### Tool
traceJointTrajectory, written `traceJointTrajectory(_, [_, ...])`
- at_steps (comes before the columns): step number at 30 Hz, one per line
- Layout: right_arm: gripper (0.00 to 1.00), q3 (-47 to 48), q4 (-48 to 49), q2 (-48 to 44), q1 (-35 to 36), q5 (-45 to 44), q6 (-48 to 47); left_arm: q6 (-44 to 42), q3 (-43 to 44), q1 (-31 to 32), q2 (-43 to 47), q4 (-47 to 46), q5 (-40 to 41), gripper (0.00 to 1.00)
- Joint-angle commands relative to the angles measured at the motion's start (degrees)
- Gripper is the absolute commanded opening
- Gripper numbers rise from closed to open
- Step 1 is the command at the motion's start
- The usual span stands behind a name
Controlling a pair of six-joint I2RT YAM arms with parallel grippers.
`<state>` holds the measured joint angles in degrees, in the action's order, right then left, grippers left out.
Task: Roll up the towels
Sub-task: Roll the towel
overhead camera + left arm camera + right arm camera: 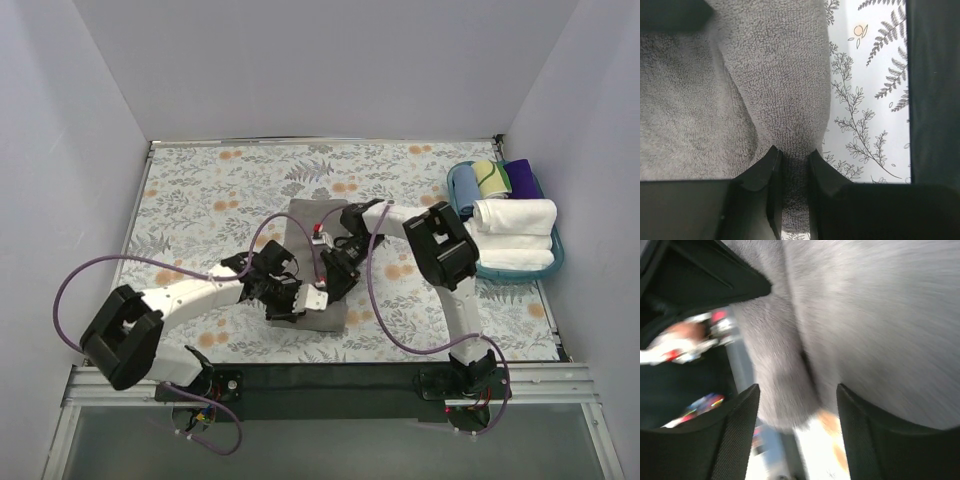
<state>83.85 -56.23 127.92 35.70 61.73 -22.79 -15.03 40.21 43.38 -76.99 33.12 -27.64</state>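
A grey-brown towel [312, 222] lies lengthwise in the middle of the floral table cover. My left gripper [284, 300] is at its near end, shut on a pinched fold of the towel [785, 100]; the cloth runs down between the fingers [765, 172]. My right gripper [336, 280] is over the towel's near right part, open, its fingers [735, 430] set wide apart around a hanging fold of the towel [785, 380]. The right wrist view is blurred.
A blue basket [553, 262] at the right edge holds several rolled towels, white [515, 216], yellow-green and purple. The floral cover [210, 190] spreads all round. White walls close in the left, back and right. Purple cables loop beside both arms.
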Motion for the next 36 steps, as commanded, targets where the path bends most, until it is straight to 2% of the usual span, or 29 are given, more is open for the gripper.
traceJointTrajectory(1, [0.58,1.3,7.3,-8.7,-5.8,-11.3,2.4,-2.5,4.2,-6.2,-8.0,13.5,-8.8,0.0])
traceJointTrajectory(2, [0.59,1.2,8.8,-10.3,-6.4,-13.8,2.8,-3.3,6.2,-7.4,-13.0,17.5,-12.6,0.0])
traceJointTrajectory(5, [0.59,-0.4,12.8,-16.6,-8.9,-18.9,3.4,-6.8,12.2,-11.3,-19.1,25.4,-17.2,0.0])
traceJointTrajectory(7, [0.57,-2.0,14.8,-21.5,-9.6,-20.7,3.3,-7.6,15.1,-14.4,-23.7,28.5,-18.3,0.0])
traceJointTrajectory(12, [0.54,-11.2,21.4,-31.7,-9.1,-23.3,-0.8,-8.8,23.1,-17.3,-34.6,33.4,-21.8,0.0])
traceJointTrajectory(15, [0.56,-16.2,23.3,-36.6,-5.7,-26.0,-3.5,-7.8,28.0,-17.5,-40.5,33.6,-20.4,0.0])
traceJointTrajectory(18, [0.72,-19.1,25.5,-39.6,0.2,-29.8,-6.6,-6.5,32.4,-17.9,-45.2,32.8,-18.6,0.0])
traceJointTrajectory(19, [0.74,-19.4,26.6,-40.6,3.6,-30.8,-8.0,-6.2,33.3,-18.0,-46.9,33.1,-18.1,0.0])
traceJointTrajectory(24, [0.75,-21.1,30.5,-41.2,13.1,-36.5,-10.7,-5.6,37.2,-18.2,-50.2,33.1,-16.3,0.0])
traceJointTrajectory(30, [0.73,-25.7,35.2,-37.7,17.5,-38.5,-12.0,-4.7,37.1,-19.7,-51.9,31.5,-16.1,0.0])
traceJointTrajectory(33, [0.6,-26.8,36.6,-34.4,17.8,-39.5,-12.2,-4.3,37.1,-20.2,-51.9,30.5,-16.3,0.0])
traceJointTrajectory(34, [0.45,-26.8,36.5,-32.8,17.7,-39.6,-12.2,-4.3,37.3,-20.3,-51.5,30.1,-16.5,0.03])
traceJointTrajectory(36, [0.28,-27.0,36.4,-31.9,17.6,-39.4,-12.2,-3.7,37.3,-20.4,-50.6,29.1,-16.7,0.06])
